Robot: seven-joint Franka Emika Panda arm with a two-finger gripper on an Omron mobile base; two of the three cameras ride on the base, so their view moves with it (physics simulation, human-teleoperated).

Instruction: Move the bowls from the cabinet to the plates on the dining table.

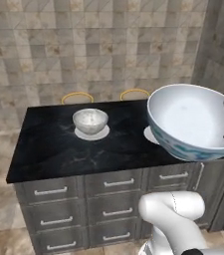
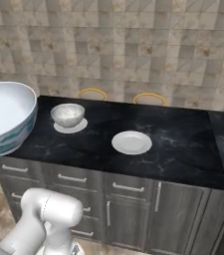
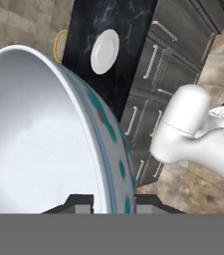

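Closest to the camera is the patterned bowl [image 3: 49, 134], white with blue marks outside and pale inside; the gripper [image 3: 113, 201] pinches its rim, one dark finger on each side of the wall, and holds it tilted in the air in front of the dining table [image 2: 183, 149]; on the black marble top, going left to right, the marbled bowl [image 2: 67, 114] sits on the left plate [image 2: 58, 127]; the bare plate [image 2: 132, 142] lies about midway between the front and back edges, apart from the first; grey drawers [image 2: 128, 188] run below the top.
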